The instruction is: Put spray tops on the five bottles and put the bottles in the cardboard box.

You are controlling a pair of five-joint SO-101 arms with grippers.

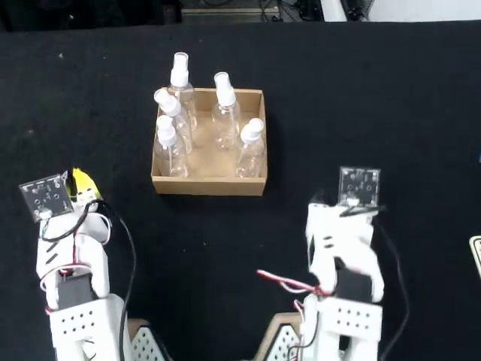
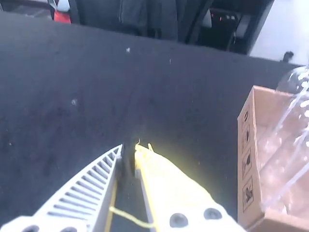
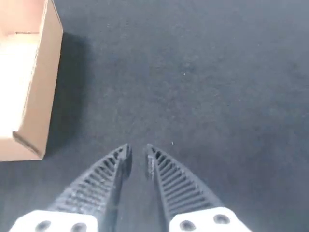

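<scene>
- Claw work looks done, by my reading: all five bottles (image 1: pixel 225 120) stand upright inside the cardboard box (image 1: pixel 210 186), each wearing a white spray top (image 1: pixel 179 69).
- No step seems left, judging from how things lie on the table (image 1: pixel 376 98).
- Left claw (image 2: pixel 129 150) sits left of the box on the robot's side, well apart from it. Its fingers are all but together, holding nothing and touching nothing.
- Right claw (image 3: pixel 137 152) sits right of the box on the robot's side, also well apart. Its fingers are drawn nearly together with a sliver of gap, empty, above bare table.
</scene>
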